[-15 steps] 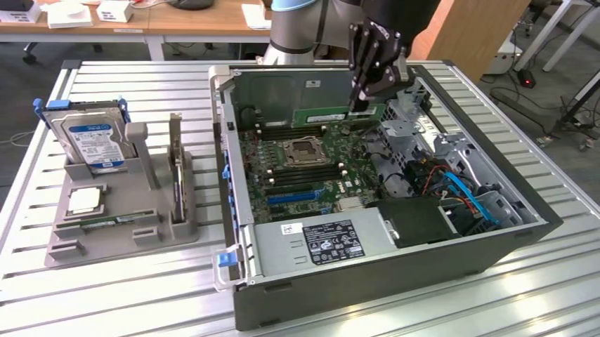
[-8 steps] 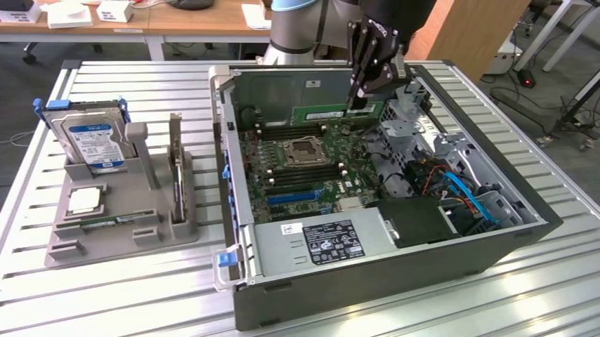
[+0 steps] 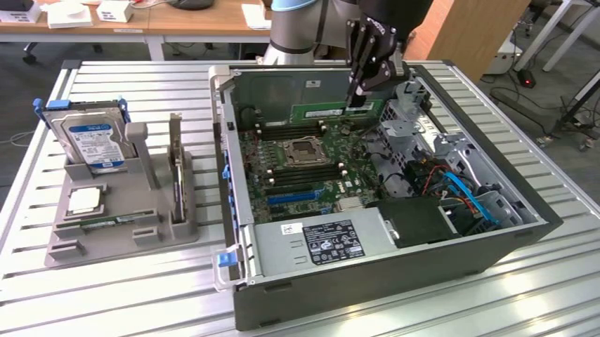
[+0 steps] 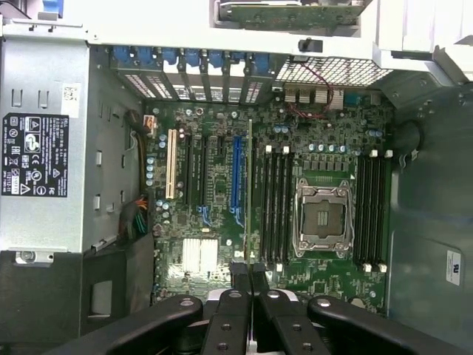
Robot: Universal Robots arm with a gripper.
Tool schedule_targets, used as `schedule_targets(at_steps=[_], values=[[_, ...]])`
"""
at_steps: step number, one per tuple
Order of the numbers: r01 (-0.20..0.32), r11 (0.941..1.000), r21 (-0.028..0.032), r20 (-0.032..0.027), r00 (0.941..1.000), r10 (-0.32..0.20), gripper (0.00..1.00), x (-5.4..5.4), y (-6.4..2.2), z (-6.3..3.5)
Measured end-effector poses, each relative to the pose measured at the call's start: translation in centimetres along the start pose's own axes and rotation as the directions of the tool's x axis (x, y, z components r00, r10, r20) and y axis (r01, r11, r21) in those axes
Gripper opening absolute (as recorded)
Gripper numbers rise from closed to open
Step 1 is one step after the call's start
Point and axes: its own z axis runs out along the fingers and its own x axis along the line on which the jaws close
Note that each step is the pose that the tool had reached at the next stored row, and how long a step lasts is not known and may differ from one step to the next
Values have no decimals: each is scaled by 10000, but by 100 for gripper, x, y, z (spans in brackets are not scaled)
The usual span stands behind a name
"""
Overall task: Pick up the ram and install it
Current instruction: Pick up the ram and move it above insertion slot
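Note:
The ram [image 3: 328, 110] is a long green stick, and my gripper [image 3: 357, 98] is shut on it near its exterior-view-right end. It hangs level above the far part of the open computer case [image 3: 375, 281]. In the wrist view the ram [image 4: 250, 192] shows edge-on as a thin line running out from between my fingertips [image 4: 240, 275]. It lies over the motherboard [image 4: 214, 296], between the blue expansion slot [image 4: 237, 174] and the black memory slots [image 4: 275, 203]. More memory slots [image 4: 372, 207] sit past the processor socket [image 4: 323, 218]. In the exterior view, black slots [image 3: 281, 130] flank the socket [image 3: 305, 151].
A grey holder [image 3: 122, 232] at the exterior view's left carries a hard drive [image 3: 94, 144], a square silver chip [image 3: 84, 200] and an upright card [image 3: 175, 161]. Inside the case are the power supply [image 3: 314, 242], a metal drive cage [image 3: 412, 112] and blue cables [image 3: 468, 193].

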Motion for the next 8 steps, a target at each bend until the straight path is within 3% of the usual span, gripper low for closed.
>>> schedule_targets(at_steps=[8], values=[[0,10000,0,0,10000,0,11,-25,-1,1]])
